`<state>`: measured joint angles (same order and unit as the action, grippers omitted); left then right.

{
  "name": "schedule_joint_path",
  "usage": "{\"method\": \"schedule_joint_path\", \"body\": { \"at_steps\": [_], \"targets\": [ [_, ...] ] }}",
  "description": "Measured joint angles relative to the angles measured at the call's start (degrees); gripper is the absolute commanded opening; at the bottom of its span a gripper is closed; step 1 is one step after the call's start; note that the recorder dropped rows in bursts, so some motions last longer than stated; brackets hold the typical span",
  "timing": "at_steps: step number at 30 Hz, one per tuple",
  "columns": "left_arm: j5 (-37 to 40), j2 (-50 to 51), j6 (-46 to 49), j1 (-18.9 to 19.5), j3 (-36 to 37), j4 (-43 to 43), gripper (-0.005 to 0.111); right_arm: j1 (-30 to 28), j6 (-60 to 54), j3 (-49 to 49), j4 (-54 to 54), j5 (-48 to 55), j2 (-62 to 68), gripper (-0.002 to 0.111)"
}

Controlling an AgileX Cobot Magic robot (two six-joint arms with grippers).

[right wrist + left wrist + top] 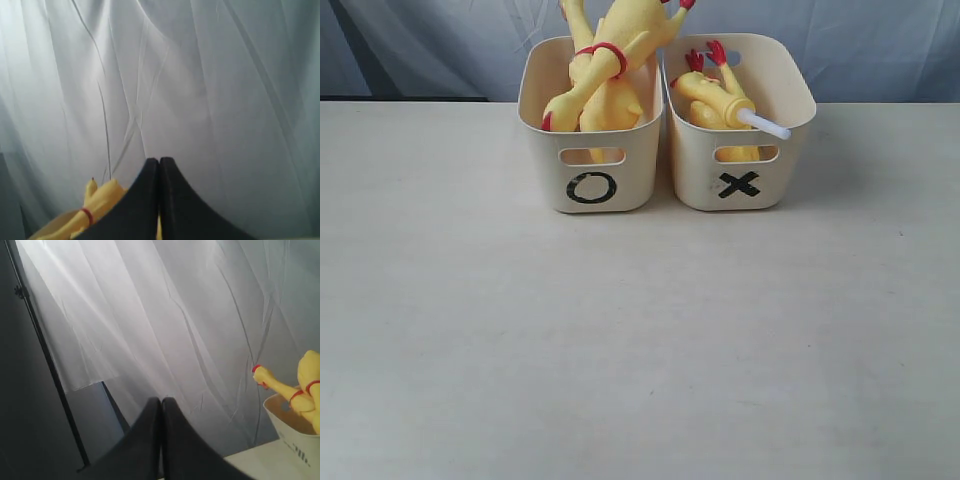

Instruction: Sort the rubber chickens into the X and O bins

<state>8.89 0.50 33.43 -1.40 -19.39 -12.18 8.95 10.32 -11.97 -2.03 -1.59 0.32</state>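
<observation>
Two cream bins stand side by side at the back of the table. The O bin [590, 160] on the left holds two large yellow rubber chickens [605, 70] that stick out above its rim. The X bin [738, 165] on the right holds smaller chickens [712, 100], one with a white tube end. Neither gripper shows in the exterior view. In the left wrist view my left gripper [161, 401] is shut and empty, with a chicken [305, 385] and bin rim [292, 432] off to one side. My right gripper [159, 161] is shut and empty, a chicken [102, 200] behind it.
A pale wooden table [640, 340] stretches in front of the bins. A white curtain [880, 40] hangs behind them. A dark stand pole [45, 355] shows in the left wrist view.
</observation>
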Motion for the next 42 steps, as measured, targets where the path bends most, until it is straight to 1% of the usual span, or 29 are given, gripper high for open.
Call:
{"method": "schedule_joint_path", "body": {
  "at_steps": [4, 9, 16, 25, 37, 39, 42],
  "targets": [
    [-4.1, -0.2, 0.0, 0.0, 4.6, 0.7, 0.000, 0.0, 0.0, 5.1, 0.0, 0.0, 0.0, -0.001],
    [-5.1, -0.2, 0.0, 0.0, 10.8, 1.3, 0.000, 0.0, 0.0, 11.2, 0.0, 0.3, 0.0, -0.001],
    [-5.0, -0.2, 0.0, 0.0, 18.8, 1.5, 0.000, 0.0, 0.0, 11.6, 0.0, 3.1, 0.0, -0.001],
    [0.9, -0.2, 0.0, 0.0, 19.1, 1.5, 0.000, 0.0, 0.0, 11.7, 0.1, 5.2, 0.0, -0.001],
    [1.6, -0.2, 0.0, 0.0, 19.1, 1.5, 0.000, 0.0, 0.0, 11.7, 0.1, 5.5, 0.0, -0.001],
    [1.6, -0.2, 0.0, 0.1, 19.1, 3.2, 0.000, 0.0, 0.0, 11.7, 0.1, 5.9, 0.0, -0.001],
    [1.6, -0.2, 0.0, 0.5, 19.1, 8.0, 0.000, -0.1, 0.0, 11.7, 0.4, 6.1, 0.0, -0.001]
  ]
}}
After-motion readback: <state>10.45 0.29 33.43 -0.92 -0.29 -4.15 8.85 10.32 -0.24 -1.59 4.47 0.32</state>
